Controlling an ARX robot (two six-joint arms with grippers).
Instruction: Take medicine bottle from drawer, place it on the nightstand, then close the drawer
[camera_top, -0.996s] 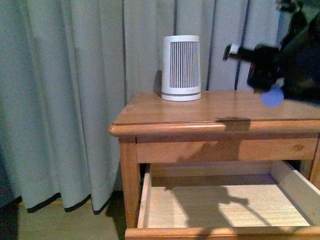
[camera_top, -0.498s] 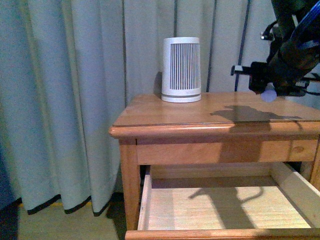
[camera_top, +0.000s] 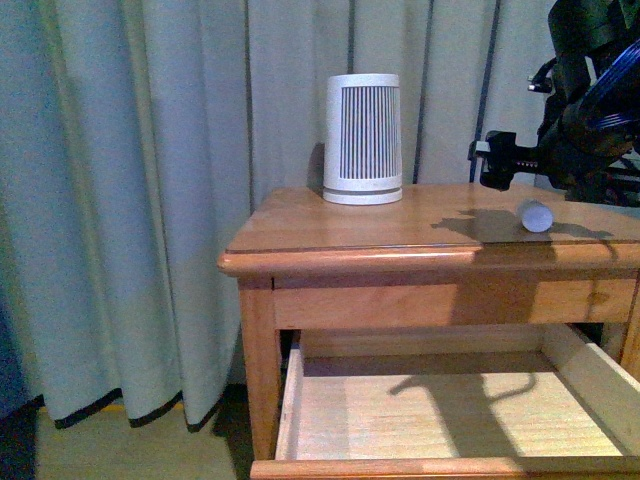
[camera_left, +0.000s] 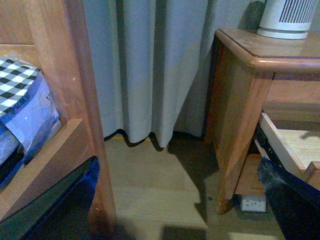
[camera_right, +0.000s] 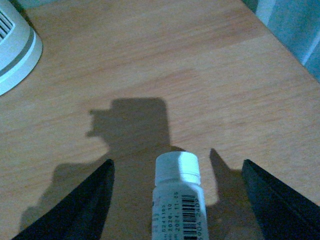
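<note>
From the front, the medicine bottle (camera_top: 535, 215) has left the right gripper (camera_top: 492, 160). Half a second ago it hung under the jaws above the wood; now it rests on top of the desk (camera_top: 330, 225), near the right part of the front edge. Its round end faces the camera, and it appears to lie on its side. The gripper hovers just above and slightly left of it, and its shadow falls on the wood beside the bottle. The drawer (camera_top: 450, 466) below stands pulled out as before, with the arm's shadow across its pale boards. The white ribbed cylinder (camera_top: 362, 135) stands upright at the back of the top, well apart from the bottle, in front of the grey curtain (camera_top: 150, 200). In the left wrist view the left gripper (camera_left: 176, 170) hangs low beside the desk, its jaws spread wide with only floor (camera_left: 150, 180) between them. A wooden post (camera_left: 75, 100) with a checked cloth (camera_left: 15, 80) beside it stands on one side, and the desk's corner and the open drawer's side on the other. A small white socket (camera_left: 252, 203) sits low by the desk's foot. In the right wrist view the jaws are spread wide on either side of the bottle, touching neither its cap nor its printed label. The bottle lies between them on the wood, and the cylinder's base shows at one corner.
</note>
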